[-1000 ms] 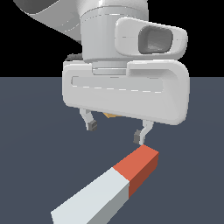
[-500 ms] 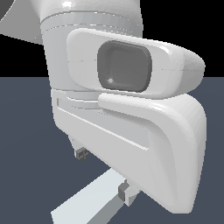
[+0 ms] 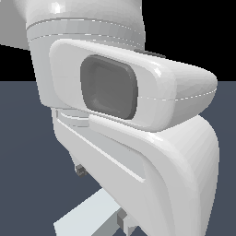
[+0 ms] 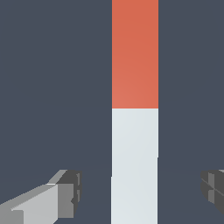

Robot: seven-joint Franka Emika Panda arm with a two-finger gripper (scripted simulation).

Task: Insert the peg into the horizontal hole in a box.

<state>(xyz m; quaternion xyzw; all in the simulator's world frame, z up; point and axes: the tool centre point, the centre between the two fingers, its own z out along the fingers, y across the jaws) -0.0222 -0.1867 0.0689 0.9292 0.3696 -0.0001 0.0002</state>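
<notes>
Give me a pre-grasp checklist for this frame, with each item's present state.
1. Jaws open: ok, the gripper has one fingertip on each side, apart.
2. Peg between the jaws: ok, its pale part lies in the gap.
3. Jaws off the peg: ok, floor shows on both sides.
4. Peg centred in the gap: not ok, it sits nearer one fingertip.
5. Box in view: not ok, neither view shows it.
6. Height over the peg: cannot tell; the arm fills the exterior view.

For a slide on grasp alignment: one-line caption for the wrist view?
Open pincer straddles the long square-section grey-white bar with a red-orange end, dark fingertips clear of both its sides.
</notes>
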